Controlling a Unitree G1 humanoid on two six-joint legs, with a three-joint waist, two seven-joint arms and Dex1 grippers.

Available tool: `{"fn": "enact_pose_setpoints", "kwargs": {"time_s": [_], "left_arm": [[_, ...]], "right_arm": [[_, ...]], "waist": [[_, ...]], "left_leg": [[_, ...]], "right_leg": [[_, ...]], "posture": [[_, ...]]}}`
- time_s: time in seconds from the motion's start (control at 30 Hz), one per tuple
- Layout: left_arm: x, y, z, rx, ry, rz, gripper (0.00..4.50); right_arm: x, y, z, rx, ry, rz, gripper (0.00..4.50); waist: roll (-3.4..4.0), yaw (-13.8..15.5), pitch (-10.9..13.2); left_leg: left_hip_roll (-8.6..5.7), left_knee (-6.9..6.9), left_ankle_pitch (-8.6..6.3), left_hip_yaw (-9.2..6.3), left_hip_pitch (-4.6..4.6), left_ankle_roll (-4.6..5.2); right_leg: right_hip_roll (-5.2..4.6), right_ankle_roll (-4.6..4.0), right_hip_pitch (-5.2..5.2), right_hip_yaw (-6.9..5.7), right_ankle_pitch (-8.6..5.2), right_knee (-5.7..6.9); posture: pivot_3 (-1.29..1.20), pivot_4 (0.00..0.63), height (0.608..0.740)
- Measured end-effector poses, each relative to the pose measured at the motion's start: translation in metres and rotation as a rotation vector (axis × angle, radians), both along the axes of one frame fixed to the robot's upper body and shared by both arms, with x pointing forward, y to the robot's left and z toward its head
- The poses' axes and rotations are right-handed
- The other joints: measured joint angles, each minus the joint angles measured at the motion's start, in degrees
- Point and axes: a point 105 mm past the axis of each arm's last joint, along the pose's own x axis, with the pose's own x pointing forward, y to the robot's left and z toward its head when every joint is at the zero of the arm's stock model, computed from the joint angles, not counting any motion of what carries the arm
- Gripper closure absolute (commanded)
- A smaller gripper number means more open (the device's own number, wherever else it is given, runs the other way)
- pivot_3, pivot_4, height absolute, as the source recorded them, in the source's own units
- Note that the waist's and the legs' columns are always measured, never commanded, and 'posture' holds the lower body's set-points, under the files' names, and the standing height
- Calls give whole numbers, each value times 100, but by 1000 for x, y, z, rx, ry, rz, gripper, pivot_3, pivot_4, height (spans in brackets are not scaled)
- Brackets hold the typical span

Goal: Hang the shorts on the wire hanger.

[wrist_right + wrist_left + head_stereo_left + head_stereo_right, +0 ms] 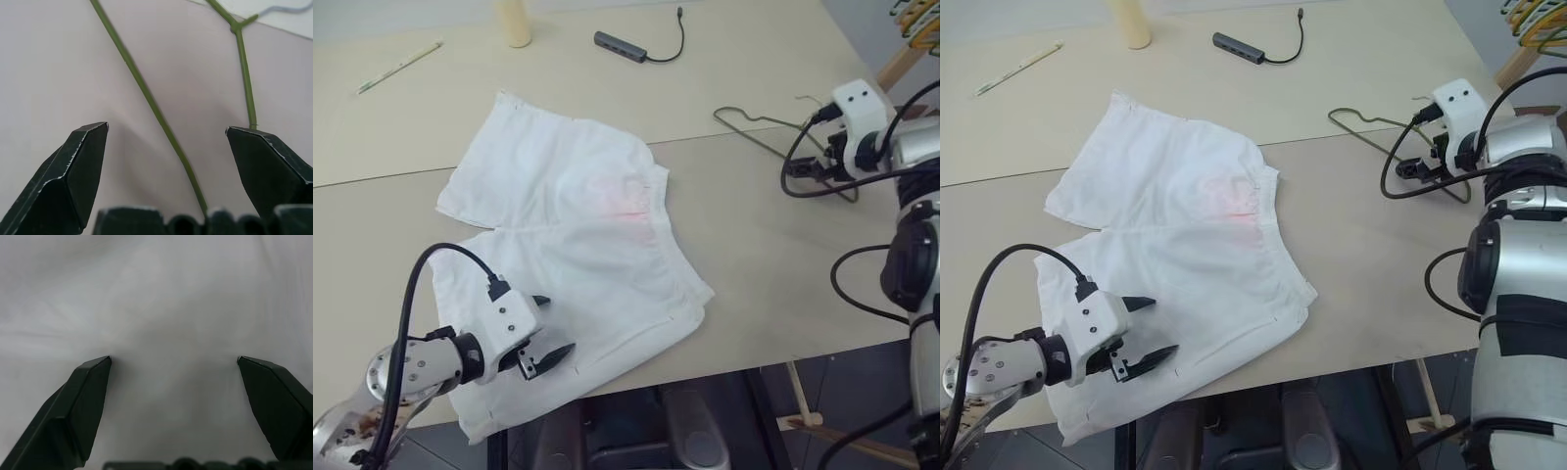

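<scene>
Since the wire hanger point(146, 95) is thin, round wire lying flat on the smooth table point(773, 255), the right gripper point(166, 134), jaws released above it, could skate off. Limp white shorts point(573, 230) lie flat mid-table; left gripper point(173, 362), jaws released, may pinch one layer.

No legible text, labels, brand marks, numbers or signs in any view. The shorts point(570, 235) carry a faint pink patch only, no print that can be read. The pen point(399, 67) and the small grey hub point(620, 46) at the far side of the table point(773, 255) show no markings that can be made out.
</scene>
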Motion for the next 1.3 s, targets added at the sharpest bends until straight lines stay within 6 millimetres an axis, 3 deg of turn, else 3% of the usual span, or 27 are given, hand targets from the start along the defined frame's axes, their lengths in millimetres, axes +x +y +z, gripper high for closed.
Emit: {"fn": "enact_pose_setpoints", "kwargs": {"time_s": [0.73, 1.13, 1.3], "left_arm": [[-12, -4, -4, 31, 11, -11, 14], [-6, -9, -5, 41, -3, -42, 14], [-7, -11, -6, 42, -10, -47, 14]], "right_arm": [[9, 5, -11, 339, -96, -158, 45], [0, 44, -17, 129, 130, 150, 45], [-3, 49, -19, 102, 176, 194, 45]], "waist": [[0, 20, -1], [-17, 10, -20], [-32, 11, -32]], "left_leg": [[2, -1, 3, 17, 0, -6], [2, -1, 17, 16, 25, -29], [3, -1, 20, 14, 27, -34]], "right_leg": [[3, 1, 1, 0, 1, -3], [5, -4, 18, 0, 8, -4], [5, -5, 20, 0, 10, -3]], "posture": [[-103, 377, 740], [-117, 361, 740], [-121, 363, 740]]}}
